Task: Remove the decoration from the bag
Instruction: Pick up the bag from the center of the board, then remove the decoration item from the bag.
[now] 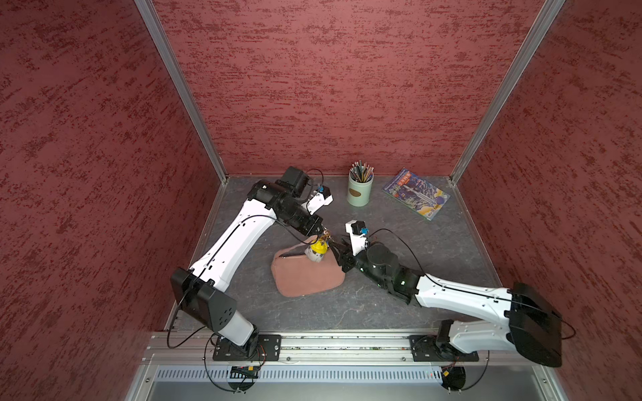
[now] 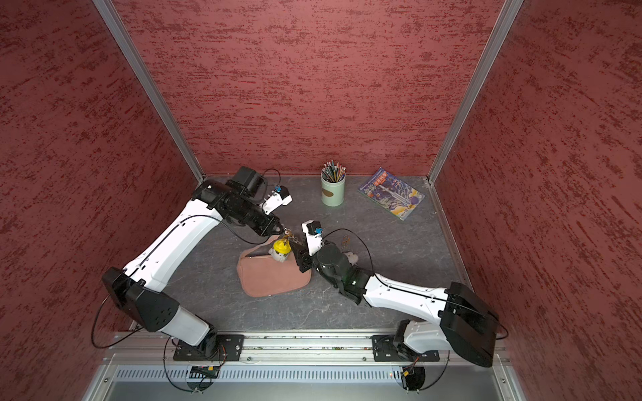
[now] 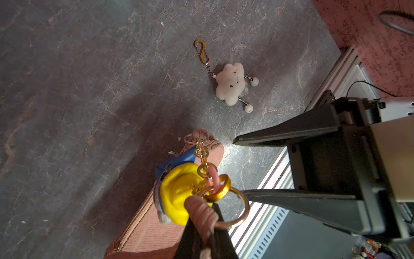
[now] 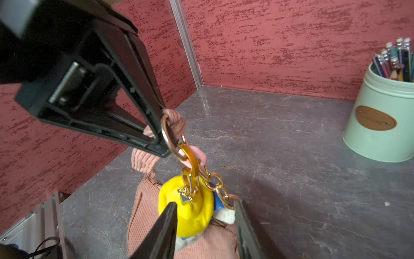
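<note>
The dusty-pink bag [image 1: 309, 279] [image 2: 274, 279] lies on the grey table, its strap end lifted. My left gripper [image 1: 323, 232] [image 3: 205, 216] is shut on the strap [image 3: 201, 210] beside its metal ring [image 3: 243, 213]. From that ring a gold clip [image 4: 190, 161] and chain carry the decoration [image 1: 318, 248] [image 2: 282, 247], a small figure in a yellow hat [image 3: 179, 192] resting on the bag. My right gripper [image 1: 334, 248] [image 4: 205, 204] is open, its fingers both to one side of the yellow hat.
A white cloud plush with an orange carabiner [image 3: 231, 84] lies loose on the table behind my right arm. At the back stand a mint cup of pencils [image 1: 360, 189] and a flat book [image 1: 416, 193]. Red walls enclose three sides.
</note>
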Controlling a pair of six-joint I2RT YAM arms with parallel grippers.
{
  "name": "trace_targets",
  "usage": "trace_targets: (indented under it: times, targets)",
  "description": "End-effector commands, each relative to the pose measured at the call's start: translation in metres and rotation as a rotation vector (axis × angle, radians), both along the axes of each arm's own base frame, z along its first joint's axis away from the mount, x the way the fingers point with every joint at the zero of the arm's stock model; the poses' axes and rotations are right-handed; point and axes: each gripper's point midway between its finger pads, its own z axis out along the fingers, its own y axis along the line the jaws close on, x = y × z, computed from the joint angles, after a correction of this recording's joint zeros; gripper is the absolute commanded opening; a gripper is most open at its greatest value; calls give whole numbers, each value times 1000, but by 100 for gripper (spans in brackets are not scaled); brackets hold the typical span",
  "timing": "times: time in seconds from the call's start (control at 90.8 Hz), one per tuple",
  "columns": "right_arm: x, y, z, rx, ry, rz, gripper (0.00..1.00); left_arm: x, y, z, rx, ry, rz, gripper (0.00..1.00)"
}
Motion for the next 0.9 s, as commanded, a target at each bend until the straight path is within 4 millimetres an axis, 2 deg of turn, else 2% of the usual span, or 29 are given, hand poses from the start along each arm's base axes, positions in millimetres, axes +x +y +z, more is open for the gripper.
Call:
trace_targets:
  times: [0.0,0.099,0.43,0.529,0.562,0.672,0.893]
  targets:
    - [10,1,10,67,6,-94,45,-4,-3,5,-45,81,41,0]
    - [6,12,6,67,22,-68,47,-4,0,2,-48,125,75,0]
    - [9,26,6,59,65,-79,54,-5,-1,0,-78,192,132,0]
    - [10,31,5,56,58,-73,53,-3,-1,0,-80,191,137,0]
    - [12,35,-3,30,59,-70,52,-3,0,0,-80,188,138,0]
    - [15,41,-8,-27,43,-64,50,-1,3,-1,-75,189,149,0]
    - [27,42,-18,-153,13,-103,42,-2,6,-6,-67,208,153,0]
